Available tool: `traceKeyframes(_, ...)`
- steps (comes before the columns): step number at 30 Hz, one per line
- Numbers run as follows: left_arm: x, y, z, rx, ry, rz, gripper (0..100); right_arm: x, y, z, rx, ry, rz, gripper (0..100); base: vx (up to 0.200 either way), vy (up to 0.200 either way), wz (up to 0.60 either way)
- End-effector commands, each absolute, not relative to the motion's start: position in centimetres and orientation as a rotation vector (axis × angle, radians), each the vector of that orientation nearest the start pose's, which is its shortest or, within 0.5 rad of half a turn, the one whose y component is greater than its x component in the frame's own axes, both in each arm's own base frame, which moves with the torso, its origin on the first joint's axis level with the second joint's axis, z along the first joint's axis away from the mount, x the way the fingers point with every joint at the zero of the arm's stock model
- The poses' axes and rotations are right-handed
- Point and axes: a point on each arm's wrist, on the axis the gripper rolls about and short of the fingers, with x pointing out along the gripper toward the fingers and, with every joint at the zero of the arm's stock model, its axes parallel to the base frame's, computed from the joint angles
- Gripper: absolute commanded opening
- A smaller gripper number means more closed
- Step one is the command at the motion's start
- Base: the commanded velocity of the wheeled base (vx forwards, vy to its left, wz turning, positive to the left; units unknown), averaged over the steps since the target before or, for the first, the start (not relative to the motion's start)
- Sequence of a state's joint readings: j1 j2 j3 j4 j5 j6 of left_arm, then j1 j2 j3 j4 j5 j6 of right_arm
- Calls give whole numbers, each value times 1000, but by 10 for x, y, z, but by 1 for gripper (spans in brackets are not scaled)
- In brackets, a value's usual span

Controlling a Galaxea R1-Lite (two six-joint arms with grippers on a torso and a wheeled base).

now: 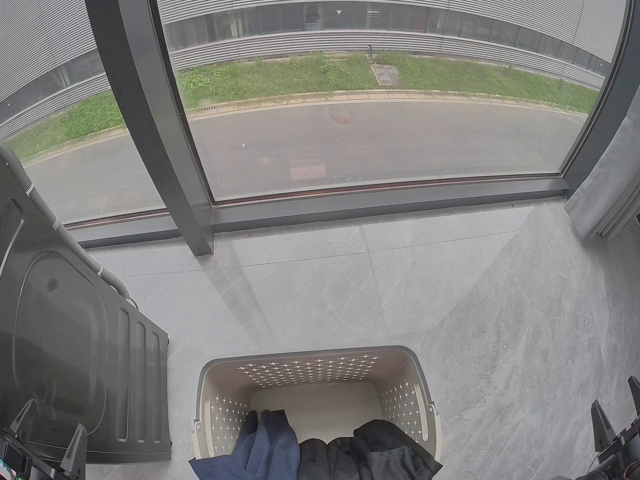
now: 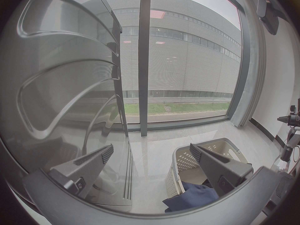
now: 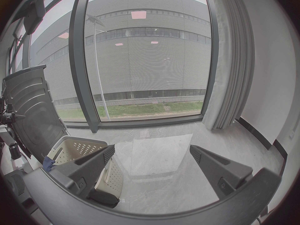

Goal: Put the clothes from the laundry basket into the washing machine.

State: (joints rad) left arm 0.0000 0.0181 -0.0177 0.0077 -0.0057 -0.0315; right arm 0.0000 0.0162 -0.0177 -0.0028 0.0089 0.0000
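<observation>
Clothes (image 1: 347, 455) are lying heaped across the near end of the laundry basket (image 1: 313, 358), the heap running side to side, a blue garment (image 1: 270, 445) leftmost. The left claw (image 1: 53, 428) and right claw (image 1: 615, 400), both empty with fingers apart, are flanking the basket; the left, by the washing machine (image 1: 73, 355), is sitting nearer the blue garment.
</observation>
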Motion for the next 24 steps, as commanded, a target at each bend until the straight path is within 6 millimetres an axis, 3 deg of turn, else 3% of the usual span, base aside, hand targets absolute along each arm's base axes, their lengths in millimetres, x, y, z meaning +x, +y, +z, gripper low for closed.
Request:
traceKeyframes(1,-22,0,76,-32,12,-6,100,-23,0,76,0,-3,11,100,0,0,0)
traceKeyframes(24,-22,0,76,-32,12,-6,100,-23,0,76,0,-3,11,100,-191,0,0)
